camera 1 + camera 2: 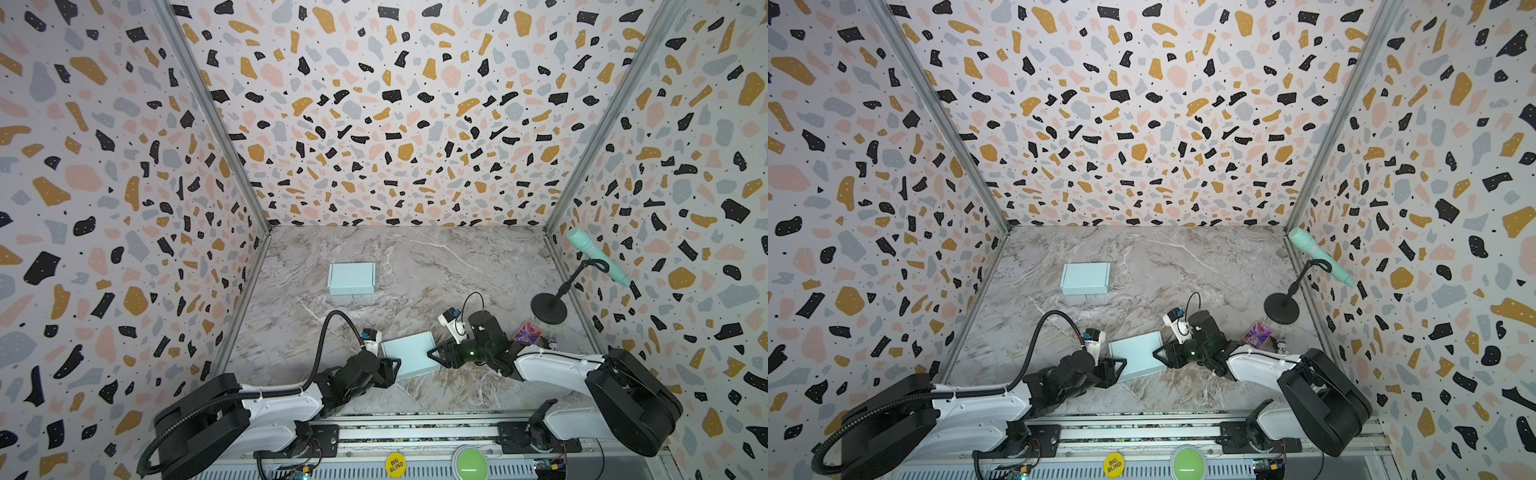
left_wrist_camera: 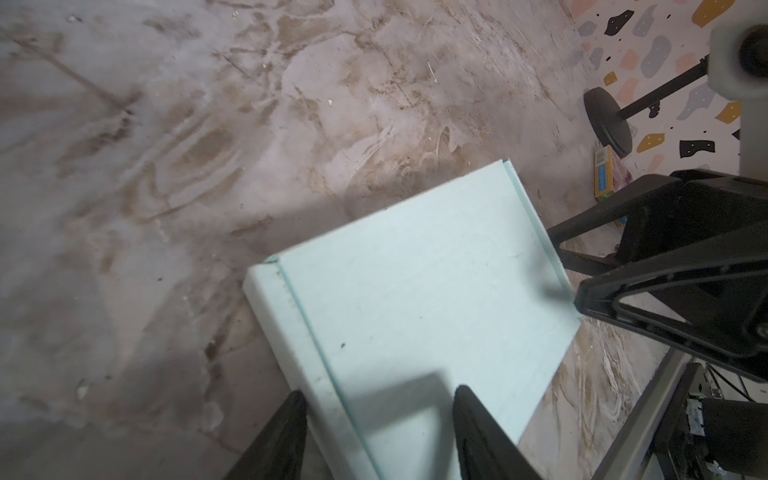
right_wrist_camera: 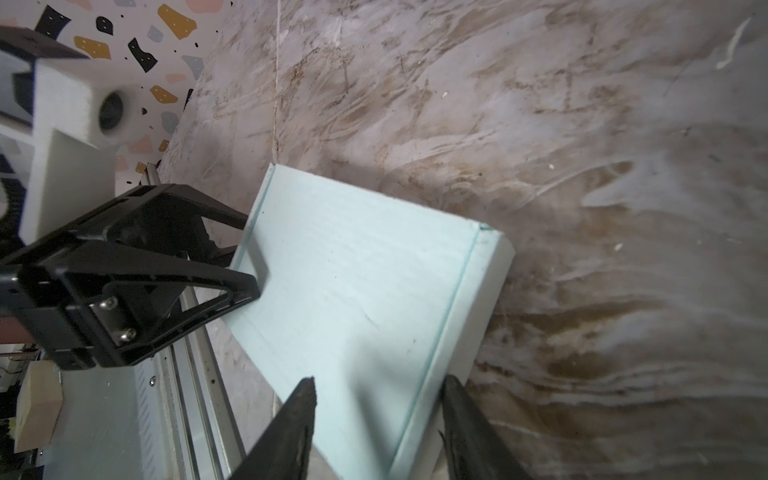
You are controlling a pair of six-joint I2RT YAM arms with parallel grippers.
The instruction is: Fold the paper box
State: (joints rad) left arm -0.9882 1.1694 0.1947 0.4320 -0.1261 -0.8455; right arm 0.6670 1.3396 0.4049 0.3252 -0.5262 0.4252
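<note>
Two robot arms flank a pale blue paper box (image 1: 411,353) at the lower centre of a top view, where it lies flat with its lid down on the marble-patterned bench (image 1: 457,266). The left end effector (image 2: 379,390) has its jaws apart, straddling one edge of the box, with one finger outside the side wall and the other over the lid. The right end effector (image 3: 380,378) straddles the opposite side the same way, jaws apart; neither wrist view shows a firm pinch.

The folding looks largely done, and the step in hand appears to be squaring or pressing the finished box. The next move would call for both arms to close evenly on those edges, or lift clear, without skewing the thin card.

A second blue box (image 1: 352,278), also folded, sits well apart toward the upper left of the bench. At the right edge a mint-green microphone (image 1: 598,257) stands on a black stand, with a small colourful pack (image 1: 528,332) near its base. Terrazzo-patterned walls (image 1: 395,104) enclose the bench on three sides. A yellow button (image 1: 395,464) and a green button (image 1: 471,463) sit on the front rail at the bottom of the frame.
</note>
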